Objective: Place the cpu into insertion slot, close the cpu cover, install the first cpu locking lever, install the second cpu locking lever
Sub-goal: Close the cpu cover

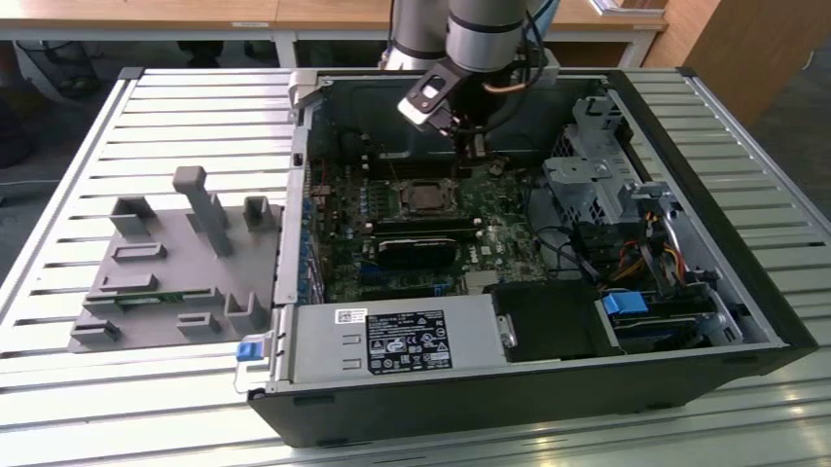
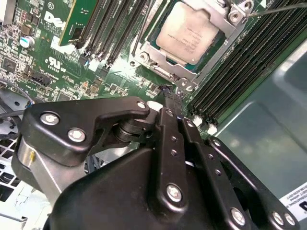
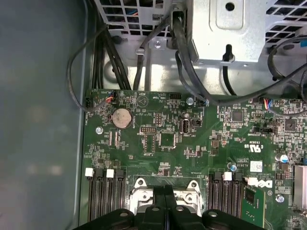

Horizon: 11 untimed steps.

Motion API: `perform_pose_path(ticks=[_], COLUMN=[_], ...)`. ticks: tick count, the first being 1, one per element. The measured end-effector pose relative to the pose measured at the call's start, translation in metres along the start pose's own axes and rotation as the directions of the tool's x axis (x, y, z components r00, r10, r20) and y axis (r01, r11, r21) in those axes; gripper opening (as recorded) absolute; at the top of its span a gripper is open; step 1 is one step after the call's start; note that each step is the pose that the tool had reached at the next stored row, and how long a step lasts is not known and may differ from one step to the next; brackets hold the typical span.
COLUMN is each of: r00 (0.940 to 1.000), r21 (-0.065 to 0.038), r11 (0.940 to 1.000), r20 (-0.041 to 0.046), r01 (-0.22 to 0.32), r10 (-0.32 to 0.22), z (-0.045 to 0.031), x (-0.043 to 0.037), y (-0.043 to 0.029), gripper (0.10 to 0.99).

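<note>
we see print in several places, too fine to spell out: a white printed sticker (image 1: 409,342) on the silver metal power supply box (image 1: 325,341) at the near end of the open black computer case (image 1: 520,409), white lettering across the green circuit board (image 3: 168,143), and faint engraved lines on the chip's lid. the black two-finger gripper (image 2: 171,93) reaches down into the case from the grey arm, clenched, its fingers pressed flat together with nothing between them. its tip sits just beside one corner of the socket; we cannot tell whether it touches. the cpu (image 2: 189,31), a small flat square chip with a silvery-tan metal top, lies seated in the insertion slot (image 1: 425,197), the square dark-framed socket between the rows of long black memory slots. the thin silver metal cpu cover (image 2: 217,19) is down around it, framing the lid. a thin silver wire lever (image 2: 278,7) runs off from the cover's far corner. the case rests on a slatted metal bench (image 1: 195,107), beside a grey plastic fixture (image 1: 169,263).
</note>
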State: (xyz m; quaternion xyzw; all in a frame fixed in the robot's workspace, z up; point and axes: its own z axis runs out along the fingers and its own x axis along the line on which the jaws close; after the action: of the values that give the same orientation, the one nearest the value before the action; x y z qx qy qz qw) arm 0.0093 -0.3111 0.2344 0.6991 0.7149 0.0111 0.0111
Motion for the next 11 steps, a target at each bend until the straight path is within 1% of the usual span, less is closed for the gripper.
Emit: perform_pose_path(ticks=[5,9,11], r00=[1.0000,1.0000,1.0000], r21=[0.000,0.000,0.000], r11=[1.0000,1.0000,1.0000], r20=[0.0002,-0.0001,-0.0001], r01=[0.000,0.000,0.000], r10=[0.000,0.000,0.000], z=[0.0008,0.0016,0.0031], x=[0.0005,0.0008,0.0009], y=[-0.0044,-0.0134,-0.0161], gripper=[0.106,0.106,0.106])
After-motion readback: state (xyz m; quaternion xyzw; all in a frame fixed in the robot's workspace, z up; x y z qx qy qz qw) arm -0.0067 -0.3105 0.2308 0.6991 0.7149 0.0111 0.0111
